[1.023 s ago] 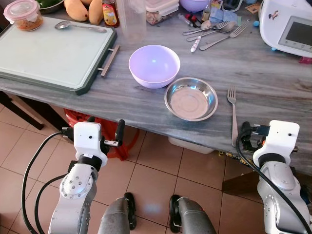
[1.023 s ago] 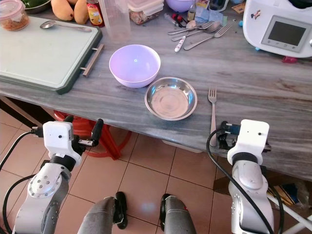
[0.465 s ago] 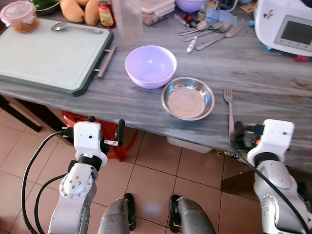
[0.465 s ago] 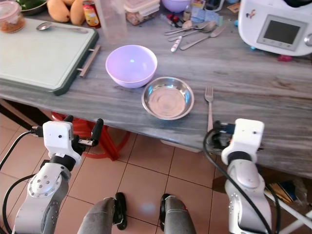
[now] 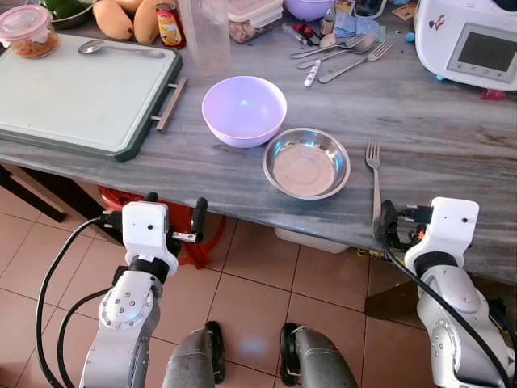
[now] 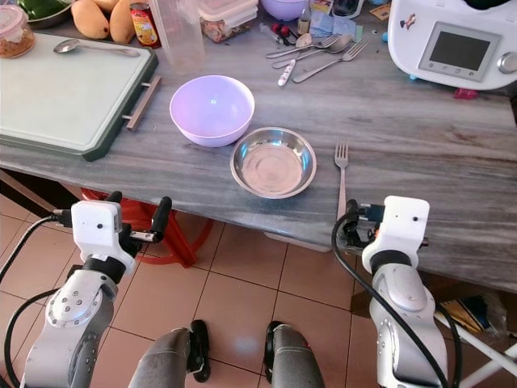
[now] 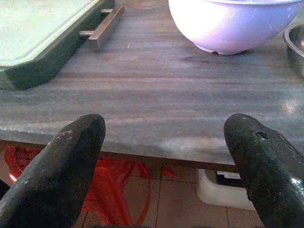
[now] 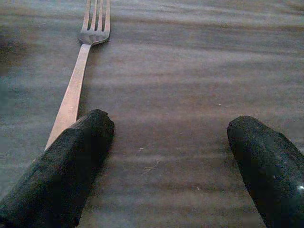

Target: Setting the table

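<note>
Both sets of jaws stand wide apart and hold nothing. On the right gripper (image 8: 164,147), one finger (image 8: 61,161) sits at the handle end of the fork (image 8: 76,88), which lies flat on the grey table (image 5: 452,121) with its tines pointing away from the robot and its handle close to the near edge. The left gripper (image 7: 166,156) waits just off the table edge, facing the lilac bowl (image 5: 243,110); the steel bowl (image 5: 306,162) sits just beside it, between it and the fork.

The likeliest trouble is at the fork. It lies thin and flat against the table, so closing on it may only scrape the surface, or the finger at the handle may push it sideways. Since the handle ends so near the edge, a nudge toward the robot could tip it to the tiled floor (image 5: 250,291). A swing sideways could knock it against the steel bowl.
</note>
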`<state>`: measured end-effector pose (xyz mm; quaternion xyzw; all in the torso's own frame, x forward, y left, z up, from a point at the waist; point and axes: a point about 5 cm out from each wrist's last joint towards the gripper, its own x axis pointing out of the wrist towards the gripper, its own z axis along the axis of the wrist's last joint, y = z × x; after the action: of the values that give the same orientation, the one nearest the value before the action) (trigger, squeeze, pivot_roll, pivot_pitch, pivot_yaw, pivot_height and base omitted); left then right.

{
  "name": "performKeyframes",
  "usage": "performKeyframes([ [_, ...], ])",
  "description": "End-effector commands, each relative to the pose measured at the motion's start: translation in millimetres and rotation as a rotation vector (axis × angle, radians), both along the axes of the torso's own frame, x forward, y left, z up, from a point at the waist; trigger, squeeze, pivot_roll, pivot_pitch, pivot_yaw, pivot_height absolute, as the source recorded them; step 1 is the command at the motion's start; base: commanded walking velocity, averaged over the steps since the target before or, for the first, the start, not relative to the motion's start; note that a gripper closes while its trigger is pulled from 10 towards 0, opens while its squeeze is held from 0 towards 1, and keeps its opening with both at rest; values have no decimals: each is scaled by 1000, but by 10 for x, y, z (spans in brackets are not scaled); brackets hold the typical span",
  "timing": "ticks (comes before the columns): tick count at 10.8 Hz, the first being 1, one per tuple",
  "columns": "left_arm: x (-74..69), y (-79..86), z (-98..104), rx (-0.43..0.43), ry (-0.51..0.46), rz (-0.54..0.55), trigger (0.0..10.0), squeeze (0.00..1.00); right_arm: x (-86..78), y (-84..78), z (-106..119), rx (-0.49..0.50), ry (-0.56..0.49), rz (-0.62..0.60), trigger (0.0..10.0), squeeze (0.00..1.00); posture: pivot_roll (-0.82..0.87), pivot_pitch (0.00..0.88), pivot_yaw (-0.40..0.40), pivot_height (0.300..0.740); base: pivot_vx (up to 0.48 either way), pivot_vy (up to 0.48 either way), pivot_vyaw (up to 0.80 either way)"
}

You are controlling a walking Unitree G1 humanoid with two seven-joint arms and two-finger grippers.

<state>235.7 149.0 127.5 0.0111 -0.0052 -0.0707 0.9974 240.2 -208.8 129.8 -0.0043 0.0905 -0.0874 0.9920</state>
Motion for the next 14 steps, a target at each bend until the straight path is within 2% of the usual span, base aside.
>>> performKeyframes([
  [1,-19,-12,-26,5,15,-11,10000,0,-42,143,-257,58,133,75,10000,0,-42,240,0,740,0,0,0],
  [6,-14,-12,-27,5,16,-14,10000,0,-55,174,-243,77,117,100,10000,0,-44,240,-1,740,0,0,0],
  [9,-20,-11,-24,4,15,-13,10000,0,-128,134,-234,56,111,93,10000,0,-43,240,-2,740,0,0,0],
  [11,-22,-16,-11,-3,10,-17,10000,0,-294,45,-131,0,45,51,10000,0,-50,240,0,740,0,0,0],
  [12,-11,-31,9,-13,3,-24,10000,0,-345,13,11,-68,-50,30,10000,0,-56,239,2,740,0,0,0],
  [14,2,-45,19,-16,-2,-26,10000,0,-309,88,177,-125,-152,64,10000,0,-54,235,5,740,0,0,0],
])
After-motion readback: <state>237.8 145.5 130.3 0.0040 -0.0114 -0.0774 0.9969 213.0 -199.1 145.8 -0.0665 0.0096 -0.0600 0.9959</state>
